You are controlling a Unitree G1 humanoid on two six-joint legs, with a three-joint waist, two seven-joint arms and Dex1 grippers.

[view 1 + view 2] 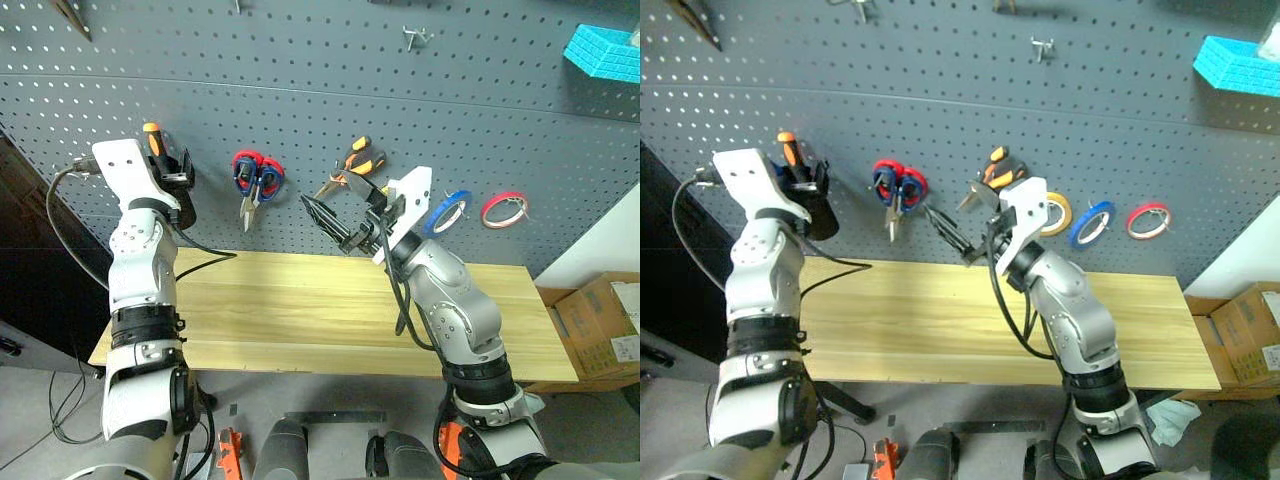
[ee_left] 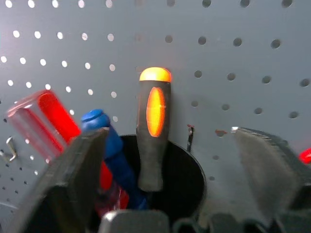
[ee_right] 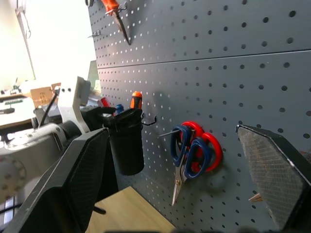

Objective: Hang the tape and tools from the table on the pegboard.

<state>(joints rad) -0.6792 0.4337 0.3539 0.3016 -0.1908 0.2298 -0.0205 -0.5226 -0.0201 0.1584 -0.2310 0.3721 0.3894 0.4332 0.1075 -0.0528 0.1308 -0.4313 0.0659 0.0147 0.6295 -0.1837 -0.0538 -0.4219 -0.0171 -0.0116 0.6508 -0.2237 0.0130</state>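
Up on the pegboard, far side of the table, everything already hangs: screwdriver standing upright in a black cup holder at far left, handle up, next to a blue-handled and a red clear-handled driver. Dark-handled scissors hang on a hook with the red-handled pair, tips down. Pliers hang right of those, then yellow roll, blue tape, red roll in a row to the right. Tabletop carries none of them, so task looks about done.

Left gripper sits right at the cup, fingers spread wide either side of the screwdriver handle, gripping nothing; handle lies dead ahead between them, long axis vertical. Right gripper hovers mid-table, jaws wide apart, empty, facing the scissors. Left arm is the nearer one to the screwdriver; likely next is just backing straight away from the cup without snagging the handle.
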